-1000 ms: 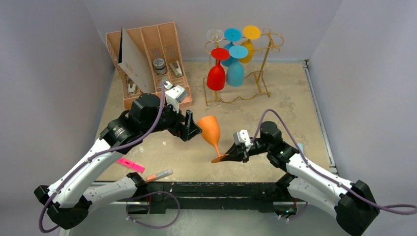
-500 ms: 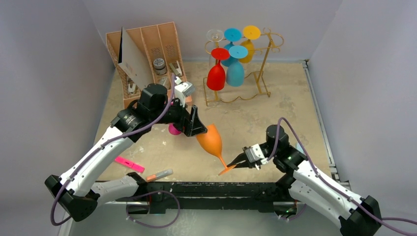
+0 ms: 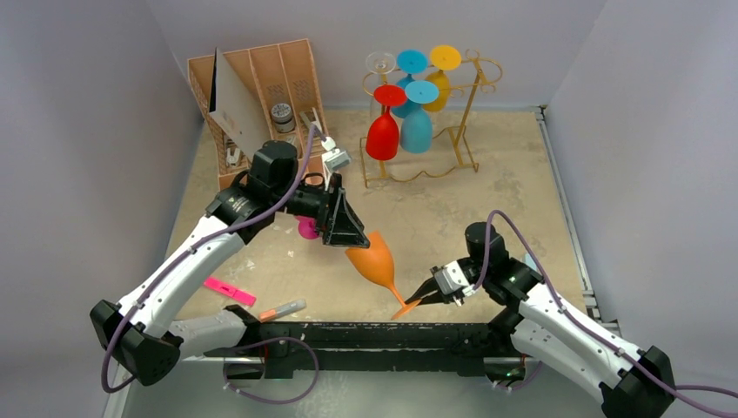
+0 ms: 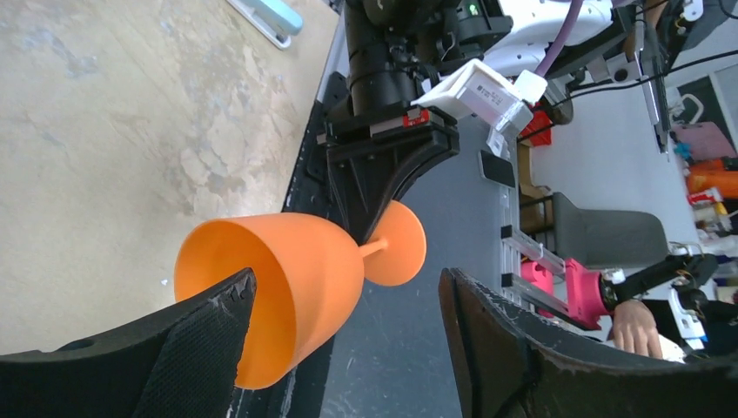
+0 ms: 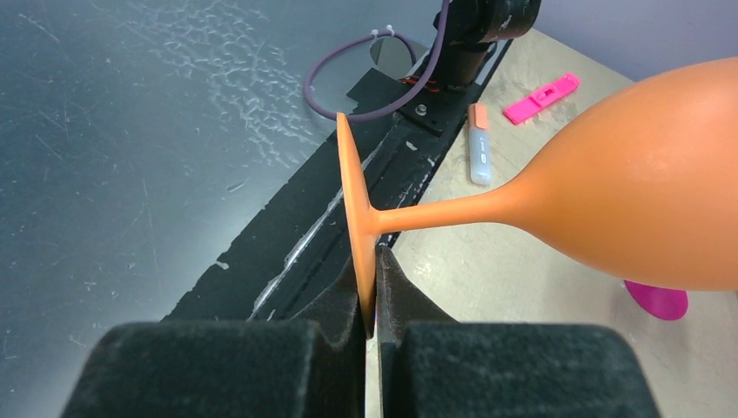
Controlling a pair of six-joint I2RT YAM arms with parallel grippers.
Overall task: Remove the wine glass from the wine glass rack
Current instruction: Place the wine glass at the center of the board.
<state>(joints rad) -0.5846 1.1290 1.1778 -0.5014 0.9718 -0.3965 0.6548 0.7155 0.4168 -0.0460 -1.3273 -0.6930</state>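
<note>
1. My right end effector [image 3: 424,294] is pressed together on the foot of the orange wine glass [image 3: 372,261]. The right wrist view shows the thin disc pinched edge-on between the two fingertips [image 5: 372,287], with the stem running off to the right into the bowl [image 5: 644,209].
2. The glass is off the rack [image 3: 470,109], well apart from it. It is held in the air over the near part of the desk [image 3: 487,200], between the two arms. It is tilted, foot low toward the near edge and bowl toward the left arm.
3. My left end effector [image 3: 344,228] is spread wide at the mouth end of the bowl. In the left wrist view [image 4: 346,277] one finger overlaps the bowl's rim side [image 4: 278,296] and the other stands clear of it. I cannot tell whether the near finger touches.
4. Still hanging upside down on the rack are a red glass [image 3: 383,131], two blue glasses [image 3: 417,126], a yellow one [image 3: 439,87] and a clear one [image 3: 380,63].
5. A tan organiser [image 3: 261,78] stands at the far left of the desk.
6. On the desk near the left arm lie a pink clip [image 3: 231,292], a pen [image 3: 283,308] and a magenta disc [image 3: 306,229].
</note>
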